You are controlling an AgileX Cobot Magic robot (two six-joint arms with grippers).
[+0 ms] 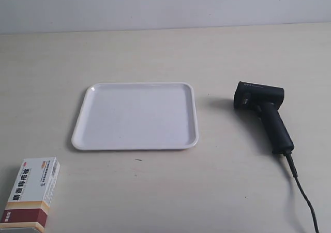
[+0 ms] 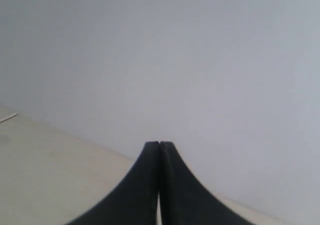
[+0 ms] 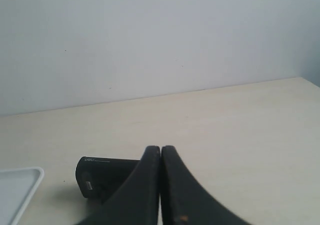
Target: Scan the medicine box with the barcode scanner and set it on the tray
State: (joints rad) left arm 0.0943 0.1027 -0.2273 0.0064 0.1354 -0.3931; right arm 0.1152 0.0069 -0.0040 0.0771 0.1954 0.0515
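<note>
The white medicine box (image 1: 32,194) with black characters and red and tan bands lies at the exterior view's lower left corner. The white tray (image 1: 136,116) sits in the middle of the table with nothing on it. To its right lies the black barcode scanner (image 1: 264,112), on its side, its cable (image 1: 302,194) trailing toward the front. No arm shows in the exterior view. My left gripper (image 2: 159,144) is shut on nothing and faces the wall. My right gripper (image 3: 160,148) is shut on nothing, with the scanner head (image 3: 102,177) just beyond it and a tray corner (image 3: 22,187) beside that.
The pale table (image 1: 248,52) ends at a light grey wall (image 1: 165,5) at the back. A short, thin pale line (image 2: 8,118) shows at the left edge of the left wrist view.
</note>
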